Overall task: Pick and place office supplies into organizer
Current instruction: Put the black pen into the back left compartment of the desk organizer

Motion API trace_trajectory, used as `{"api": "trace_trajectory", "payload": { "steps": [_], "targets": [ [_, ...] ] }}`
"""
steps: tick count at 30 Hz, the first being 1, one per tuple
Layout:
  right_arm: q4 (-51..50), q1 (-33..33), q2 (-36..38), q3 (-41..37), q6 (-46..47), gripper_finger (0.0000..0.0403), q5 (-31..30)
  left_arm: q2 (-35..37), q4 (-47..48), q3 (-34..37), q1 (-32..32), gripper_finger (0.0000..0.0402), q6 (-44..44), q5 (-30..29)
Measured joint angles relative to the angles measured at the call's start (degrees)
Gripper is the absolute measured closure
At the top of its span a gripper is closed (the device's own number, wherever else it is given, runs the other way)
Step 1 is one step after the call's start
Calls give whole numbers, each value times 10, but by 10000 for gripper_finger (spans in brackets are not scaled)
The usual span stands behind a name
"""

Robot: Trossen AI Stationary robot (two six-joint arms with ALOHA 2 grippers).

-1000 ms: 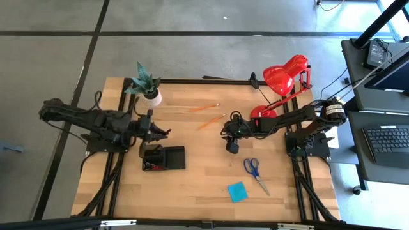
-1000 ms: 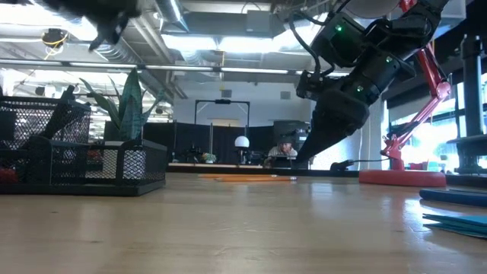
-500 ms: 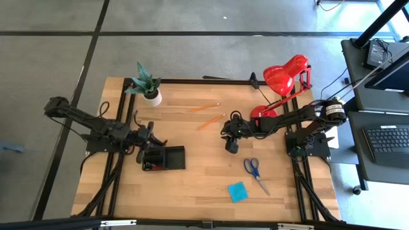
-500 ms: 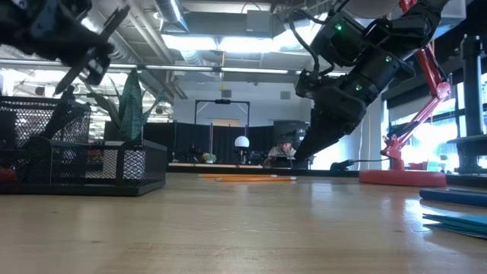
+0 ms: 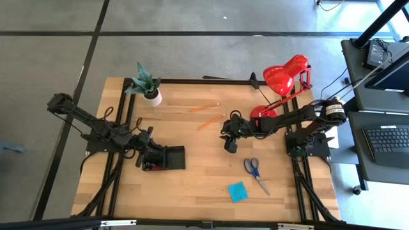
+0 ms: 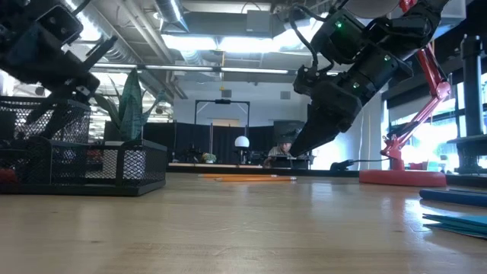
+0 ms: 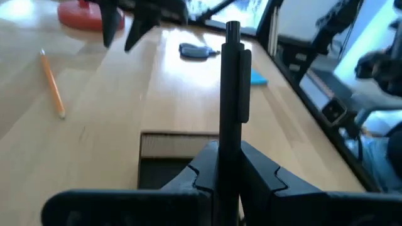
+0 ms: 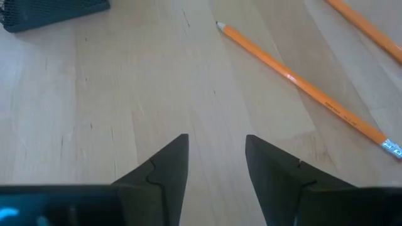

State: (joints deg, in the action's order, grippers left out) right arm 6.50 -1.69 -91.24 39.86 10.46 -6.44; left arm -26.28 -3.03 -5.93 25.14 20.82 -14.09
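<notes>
My left gripper hangs over the left end of the black mesh organizer, shut on a black pen. My right gripper stands open above the bare table at mid-right, holding nothing. Two orange pencils lie flat on the wood beyond it; one lies just ahead of its fingers. Blue-handled scissors and a blue sticky-note pad lie flat near the front right. My left gripper pinches the pen's barrel between its two fingers, below the clip. The pen's clip end sticks out past the fingertips, slanting upward. The pen's other end reaches down below the rim of the organizer's tall left part.
A red desk lamp stands at the back right, and a potted plant at the back left. The wood between the organizer and the scissors is bare. In the low view the organizer shows at the left.
My left gripper has come down and toward the table's near edge with the pen, from beside the organizer's far side to just over its left end, and has rolled a little. The pen stays held.
</notes>
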Motion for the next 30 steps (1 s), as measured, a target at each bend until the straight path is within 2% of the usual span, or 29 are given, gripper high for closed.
{"api": "trace_trajectory", "payload": {
  "steps": [11,21,30],
  "targets": [
    [2,0,0,0,0,242,0,18,78,0,8,368,25,-38],
    [6,0,0,0,0,242,0,39,90,0,8,347,40,-29],
    [6,0,0,0,0,242,0,39,97,0,8,344,50,-29]
  ]
}}
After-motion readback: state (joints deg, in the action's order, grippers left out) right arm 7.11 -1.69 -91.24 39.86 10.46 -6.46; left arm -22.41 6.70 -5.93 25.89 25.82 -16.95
